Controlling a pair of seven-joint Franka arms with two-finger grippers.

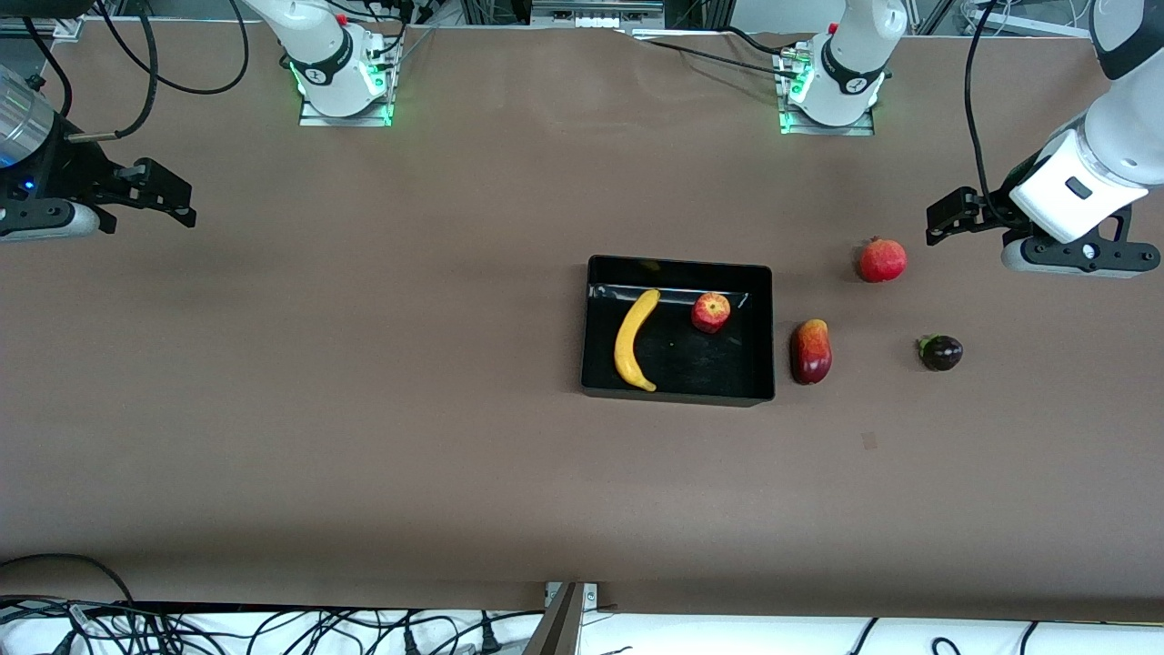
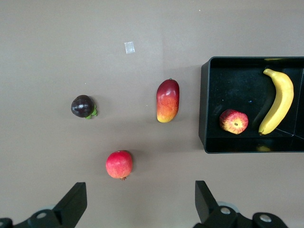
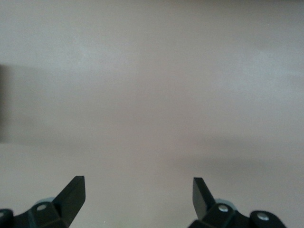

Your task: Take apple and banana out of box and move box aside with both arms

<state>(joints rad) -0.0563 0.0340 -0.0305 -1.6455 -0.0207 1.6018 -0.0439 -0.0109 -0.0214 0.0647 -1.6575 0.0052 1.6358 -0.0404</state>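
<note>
— Where do the fruits sit right now?

— Both lie inside the black tray (image 1: 677, 391), which rests flat on the brown tabletop (image 1: 364, 382) about midway between the two arms' ends, somewhat toward the left arm's end. The banana (image 1: 634, 339) stretches along the tray wall toward the right arm's end. The apple (image 1: 710, 312) sits apart from it, in the corner farther from the front camera and toward the left arm's end.

— And outside the tray?

— A red-and-yellow mango (image 1: 810, 351) lies just beside the tray wall toward the left arm's end, not touching it. A round red fruit like a pomegranate (image 1: 882, 260) sits farther from the front camera than the mango. A small dark purple fruit (image 1: 940, 352) with a green stem lies still closer to the left arm's end, well apart from the tray.

— The hands?

— The left hand (image 2: 137, 202) hangs above the tabletop near the pomegranate, fingers spread wide and empty. The right hand (image 3: 137, 194) hangs over bare tabletop at the right arm's end, well apart from the tray, likewise spread wide with nothing between its fingers.
</note>
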